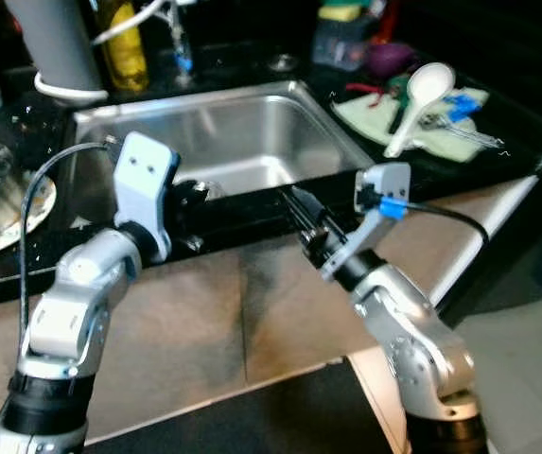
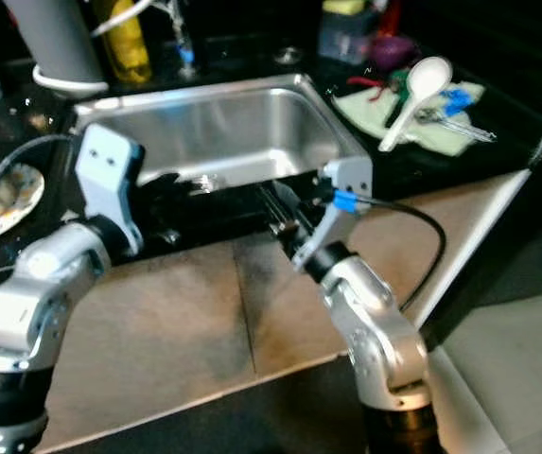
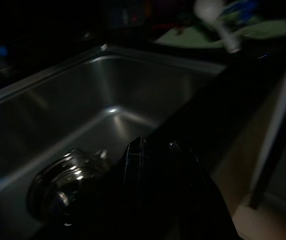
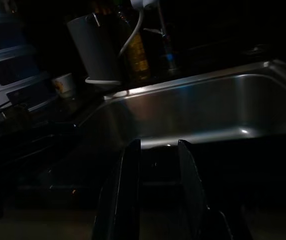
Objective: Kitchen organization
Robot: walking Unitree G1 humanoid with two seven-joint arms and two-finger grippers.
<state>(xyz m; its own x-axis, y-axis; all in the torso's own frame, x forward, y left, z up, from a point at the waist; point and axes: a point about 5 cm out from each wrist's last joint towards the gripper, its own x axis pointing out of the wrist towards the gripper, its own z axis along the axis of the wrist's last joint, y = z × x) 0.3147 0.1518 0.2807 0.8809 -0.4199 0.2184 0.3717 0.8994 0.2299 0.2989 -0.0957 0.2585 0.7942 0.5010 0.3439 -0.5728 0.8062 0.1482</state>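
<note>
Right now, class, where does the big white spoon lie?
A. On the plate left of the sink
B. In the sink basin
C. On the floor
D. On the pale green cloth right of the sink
D: the white spoon rests on the green cloth on the counter, right of the sink.

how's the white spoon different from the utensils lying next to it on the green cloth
The white spoon is large, pale and thick, with a round bowl and a broad handle; the metal utensils beside it are thin and silvery. The spoon lies with its bowl toward the back of the counter, while the utensils point off toward the right. The spoon's shape is plain to read; the utensils are too small to tell apart. Both rest on the green cloth right of the sink.
</note>
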